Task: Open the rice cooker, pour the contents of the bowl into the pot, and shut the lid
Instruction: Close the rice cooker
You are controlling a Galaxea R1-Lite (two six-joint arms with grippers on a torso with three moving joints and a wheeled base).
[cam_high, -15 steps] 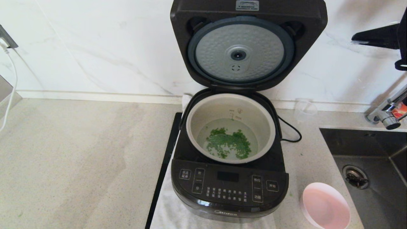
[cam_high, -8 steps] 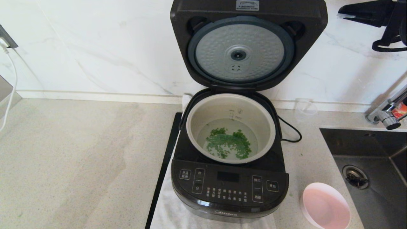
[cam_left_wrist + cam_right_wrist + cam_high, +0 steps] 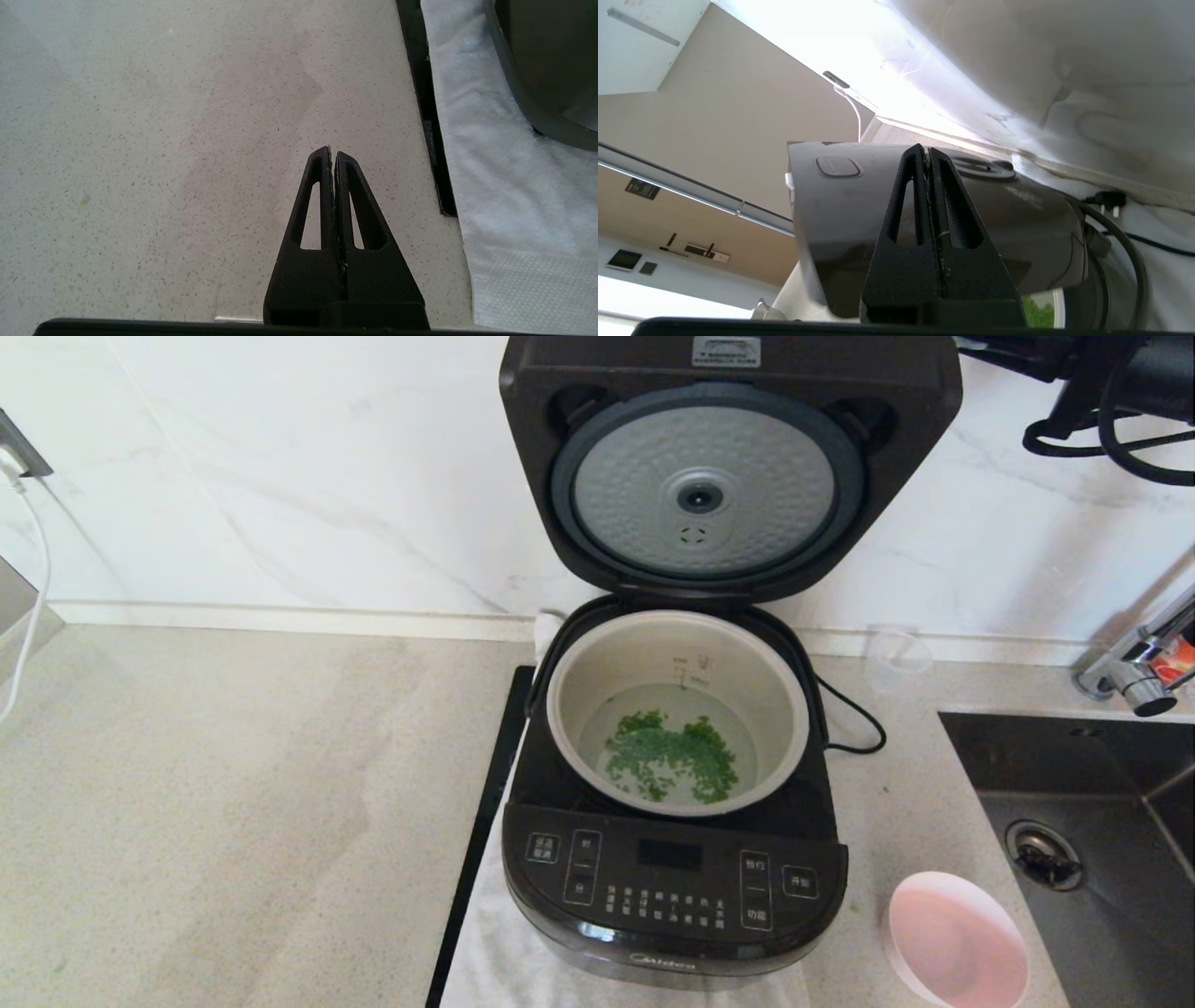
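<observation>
Head view: rice cooker (image 3: 674, 859) stands with lid (image 3: 728, 467) raised; green bits (image 3: 667, 756) float in its pot (image 3: 677, 644). Bowl (image 3: 957, 943) sits beside it. Right gripper (image 3: 928, 151), fingers together, behind the lid. Left gripper (image 3: 332, 151) likewise pressed together, beside the cooker.

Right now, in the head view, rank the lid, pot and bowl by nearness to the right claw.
1. Lid: raised, beside the right claw, top right.
2. Pot: below the lid, inside the cooker.
3. Bowl: front right on the counter.
</observation>
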